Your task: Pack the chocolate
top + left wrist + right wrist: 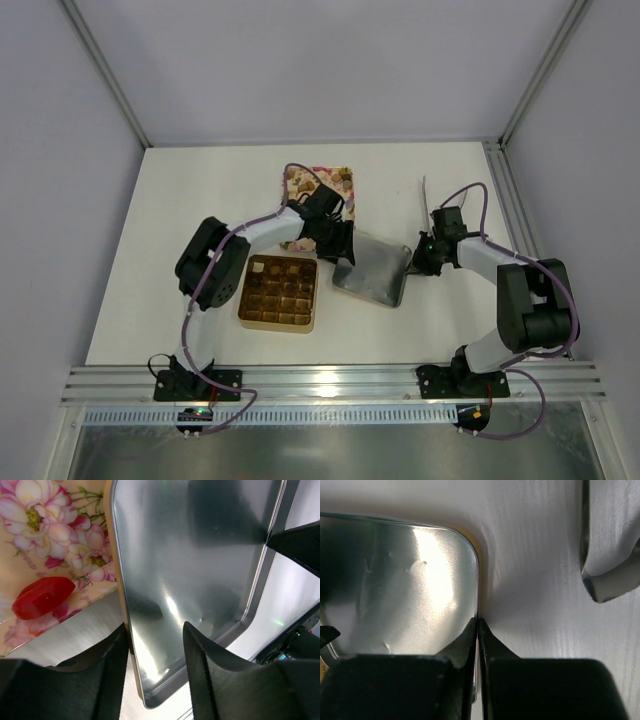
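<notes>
Beside left claw (155, 627), chocolate (44, 597) on tray (75, 540)

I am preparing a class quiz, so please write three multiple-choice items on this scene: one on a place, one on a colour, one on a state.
1. Where is the silver lid relative to the gold box?
A. right of it
B. on top of it
C. left of it

2. In the left wrist view, what colour is the piece on the flowered tray?
A. green
B. red
C. blue

3. How is the right hand?
A. wide open
B. shut on the lid's rim
C. holding a spoon

Key: 1A, it sits toward the right arm; 2B, it is plainly red; 3B, it pinches the rim.
</notes>
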`<action>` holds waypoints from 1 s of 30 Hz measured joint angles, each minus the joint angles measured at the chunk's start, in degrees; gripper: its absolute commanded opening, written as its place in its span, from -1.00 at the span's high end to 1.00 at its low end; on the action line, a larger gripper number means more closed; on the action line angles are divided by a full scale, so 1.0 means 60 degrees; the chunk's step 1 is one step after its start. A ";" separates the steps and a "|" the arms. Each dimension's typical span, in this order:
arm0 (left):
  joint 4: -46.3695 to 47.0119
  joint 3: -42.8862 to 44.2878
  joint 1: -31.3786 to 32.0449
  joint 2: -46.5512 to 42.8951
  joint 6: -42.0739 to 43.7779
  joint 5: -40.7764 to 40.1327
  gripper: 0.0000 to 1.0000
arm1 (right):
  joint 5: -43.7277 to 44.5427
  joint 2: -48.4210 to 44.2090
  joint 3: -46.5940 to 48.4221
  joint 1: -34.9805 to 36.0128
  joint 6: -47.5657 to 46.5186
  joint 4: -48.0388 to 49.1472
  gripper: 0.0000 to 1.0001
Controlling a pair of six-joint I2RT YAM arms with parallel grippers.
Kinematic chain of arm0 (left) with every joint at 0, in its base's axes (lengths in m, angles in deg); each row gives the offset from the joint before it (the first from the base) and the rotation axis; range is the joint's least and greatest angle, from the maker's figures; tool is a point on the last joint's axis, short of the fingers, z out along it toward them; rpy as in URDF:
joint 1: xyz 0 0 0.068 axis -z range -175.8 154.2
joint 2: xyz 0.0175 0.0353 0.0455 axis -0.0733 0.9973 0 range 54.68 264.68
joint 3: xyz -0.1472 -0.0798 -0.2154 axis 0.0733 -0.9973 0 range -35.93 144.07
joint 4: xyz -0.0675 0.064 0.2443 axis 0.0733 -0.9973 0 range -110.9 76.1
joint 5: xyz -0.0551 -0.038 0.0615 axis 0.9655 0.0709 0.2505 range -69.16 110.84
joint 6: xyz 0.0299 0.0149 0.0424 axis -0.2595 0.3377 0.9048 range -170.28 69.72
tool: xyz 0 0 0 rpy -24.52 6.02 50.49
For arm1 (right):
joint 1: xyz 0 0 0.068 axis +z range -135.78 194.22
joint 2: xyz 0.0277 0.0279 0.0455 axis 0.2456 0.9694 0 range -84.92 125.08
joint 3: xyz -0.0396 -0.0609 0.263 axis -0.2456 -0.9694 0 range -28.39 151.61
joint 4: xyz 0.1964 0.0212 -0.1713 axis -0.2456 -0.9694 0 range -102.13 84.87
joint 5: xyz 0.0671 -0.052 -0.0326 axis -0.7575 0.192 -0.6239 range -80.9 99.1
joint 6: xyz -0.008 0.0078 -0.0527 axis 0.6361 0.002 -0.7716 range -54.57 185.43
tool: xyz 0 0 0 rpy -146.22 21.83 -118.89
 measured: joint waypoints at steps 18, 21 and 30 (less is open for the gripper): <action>0.0259 -0.0022 -0.0182 -0.0892 -0.0809 0.1158 0.99 | -0.0055 -0.0882 -0.0040 -0.0168 -0.0237 -0.0437 0.92; 0.0266 -0.0022 -0.0197 -0.0962 -0.0980 0.1235 1.00 | -0.0015 -0.1042 -0.0044 -0.0168 -0.0306 -0.0437 0.89; 0.0117 0.0076 -0.0095 -0.1304 -0.1282 0.1341 1.00 | 0.0652 -0.2601 0.0029 0.0503 -0.0670 -0.0794 -0.32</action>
